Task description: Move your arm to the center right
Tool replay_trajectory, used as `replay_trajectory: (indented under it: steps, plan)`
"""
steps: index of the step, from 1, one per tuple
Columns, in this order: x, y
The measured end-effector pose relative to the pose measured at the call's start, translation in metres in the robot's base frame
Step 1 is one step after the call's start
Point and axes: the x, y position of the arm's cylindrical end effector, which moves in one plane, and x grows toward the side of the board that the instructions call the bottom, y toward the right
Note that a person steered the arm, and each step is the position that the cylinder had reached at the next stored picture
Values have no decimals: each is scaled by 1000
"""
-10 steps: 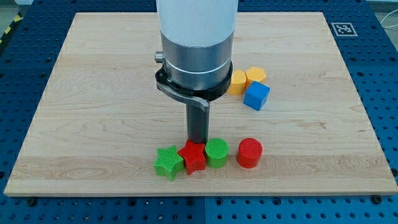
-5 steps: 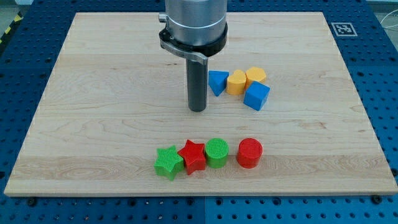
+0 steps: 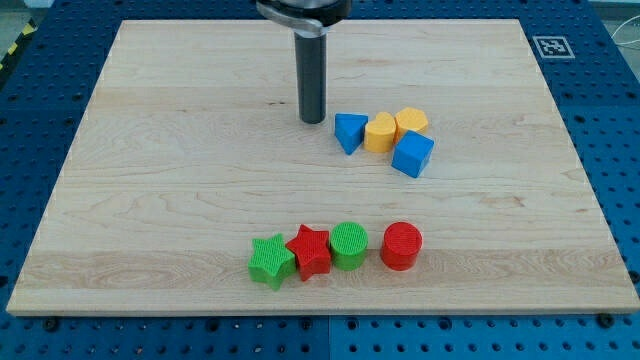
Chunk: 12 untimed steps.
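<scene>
The goal, the surface's [image 3: 150, 200] centre right, lies toward the view's right of the tip [image 3: 313, 121] and slightly lower. The rod has no hand and holds nothing. Just right of the tip sit smooth plastic pieces: blue triangle [image 3: 347, 131], yellow block [image 3: 380, 131], yellow hexagon [image 3: 411, 121], blue cube [image 3: 412, 153], possibly in its path.

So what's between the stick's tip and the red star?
Nothing: in the camera view, only bare wooden board lies between my tip and the red star block.
</scene>
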Motion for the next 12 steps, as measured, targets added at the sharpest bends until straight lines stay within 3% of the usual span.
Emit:
replay_trajectory:
  steps: [3, 6, 7, 8, 10, 12]
  plan:
    - [-31, 48]
    - [-29, 152]
    - [-14, 182]
    - [29, 199]
    - [102, 200]
    - [137, 162]
